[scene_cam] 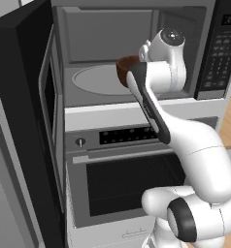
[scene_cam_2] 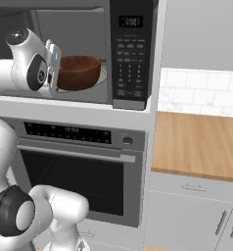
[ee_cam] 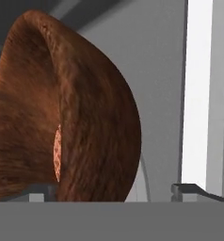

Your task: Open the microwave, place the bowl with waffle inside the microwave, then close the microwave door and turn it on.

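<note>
Bowl (scene_cam_2: 78, 72) with waffle (ee_cam: 57, 153) sits on the turntable (scene_cam: 95, 80) inside the open microwave (scene_cam: 132, 53). Claw (ee_cam: 114, 190) is spread wide around its rim; best to withdraw straight back, without nudging it.

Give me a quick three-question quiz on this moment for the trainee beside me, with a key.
1. True or false: the microwave door is shut.
2. Where does the bowl sit? A) on the wooden counter B) inside the microwave, on its round turntable C) on the oven below
3. Fill in: the gripper has its jaws ____ at the bowl's rim.

Key
1. False: it is swung wide to the left.
2. B.
3. Open. In the hand view the two tips stand apart, the bowl's wall between them, with the waffle inside the bowl.
</note>
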Tool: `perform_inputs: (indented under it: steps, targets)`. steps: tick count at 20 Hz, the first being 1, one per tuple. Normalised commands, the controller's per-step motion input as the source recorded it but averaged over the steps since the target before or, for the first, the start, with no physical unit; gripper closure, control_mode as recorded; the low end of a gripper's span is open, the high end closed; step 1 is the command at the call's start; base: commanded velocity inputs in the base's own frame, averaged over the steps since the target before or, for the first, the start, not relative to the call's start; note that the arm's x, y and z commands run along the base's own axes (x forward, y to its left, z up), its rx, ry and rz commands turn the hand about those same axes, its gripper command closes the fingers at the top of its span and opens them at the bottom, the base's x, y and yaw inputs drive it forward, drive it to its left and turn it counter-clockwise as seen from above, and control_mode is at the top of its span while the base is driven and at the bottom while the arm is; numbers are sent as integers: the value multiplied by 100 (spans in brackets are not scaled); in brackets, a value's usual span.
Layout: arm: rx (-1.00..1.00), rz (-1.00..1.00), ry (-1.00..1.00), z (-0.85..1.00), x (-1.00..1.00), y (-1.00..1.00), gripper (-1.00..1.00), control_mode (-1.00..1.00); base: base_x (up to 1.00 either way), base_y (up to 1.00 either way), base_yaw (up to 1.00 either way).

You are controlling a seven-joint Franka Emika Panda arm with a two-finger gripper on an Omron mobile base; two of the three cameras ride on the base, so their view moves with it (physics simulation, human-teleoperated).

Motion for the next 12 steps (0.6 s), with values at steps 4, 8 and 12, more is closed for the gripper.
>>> perform_inputs:
  steps: [4, 8, 12]
  targets:
    - [0, 3, 0, 0, 34, -12, -100, -100, 0, 0, 0]
    - [1, 8, -1, 0, 38, -9, -100, -100, 0, 0, 0]
    - [0, 8, -6, 0, 0, -1, -100, -100, 0, 0, 0]
